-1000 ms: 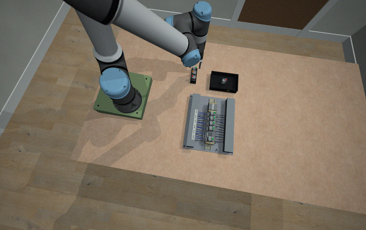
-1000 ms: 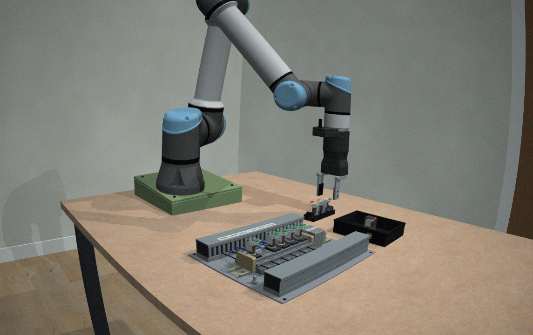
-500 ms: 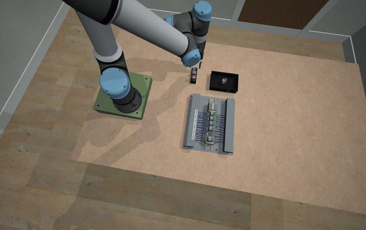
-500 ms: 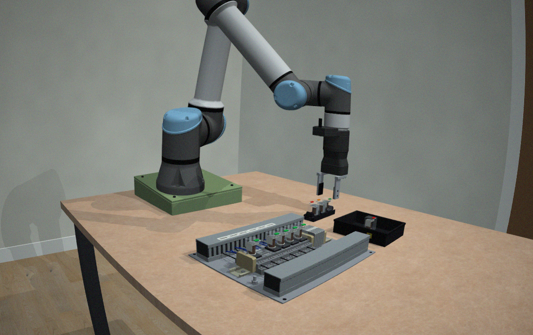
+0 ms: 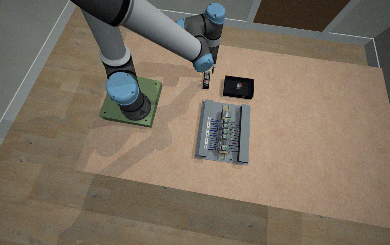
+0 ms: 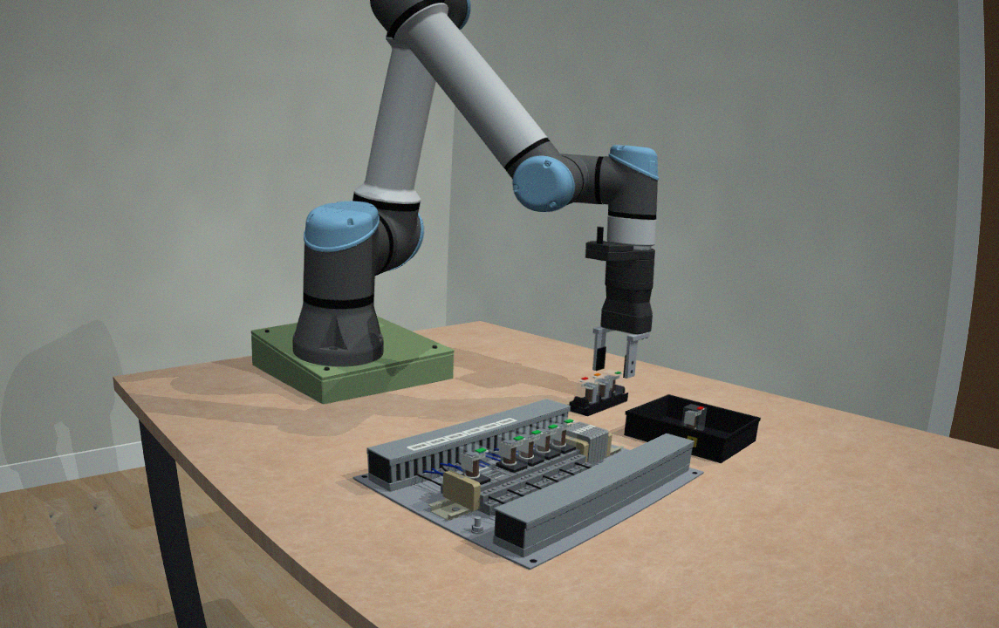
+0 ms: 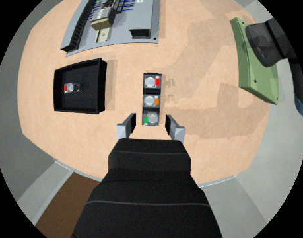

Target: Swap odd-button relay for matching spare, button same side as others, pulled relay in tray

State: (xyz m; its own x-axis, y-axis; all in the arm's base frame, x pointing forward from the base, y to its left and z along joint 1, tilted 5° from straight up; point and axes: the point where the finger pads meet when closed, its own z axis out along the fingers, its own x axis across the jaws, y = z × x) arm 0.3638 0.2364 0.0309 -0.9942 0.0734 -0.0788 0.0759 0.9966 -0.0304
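Green test buttons top the relays in the row [image 5: 225, 131] [image 6: 544, 445] [image 7: 107, 4] in the top view, all toward the right, with one open socket [image 5: 223, 142] [image 6: 493, 471] near the row's near end. A spare pressed there slightly off line could catch its blades on the edge and stay tilted or high. Only here is the gap's place in the row plain; the tool [image 5: 207, 71] [image 6: 614, 372] [image 7: 150, 119] is partly hidden by the arm.

The exterior view gives height instead: the tool's fingers stand apart, holding nothing, above the far end of the spare holder [image 5: 205, 87] [image 6: 598, 406] [image 7: 152, 91] on the counter. Coming down too far to one side could land a fingertip on a relay top.

From the wrist, the green-button spare [image 5: 207, 73] [image 6: 613, 384] [image 7: 152, 117] sits in the near slot, between the fingers' lines, its button opposite in side to the red and orange ones. Closing off-centre could skew it. The red-button relay [image 5: 238, 86] [image 6: 692, 418] [image 7: 72, 87], presumably the pulled one, lies in the tray [image 5: 238, 97] [image 6: 738, 443] [image 7: 101, 87] at left.
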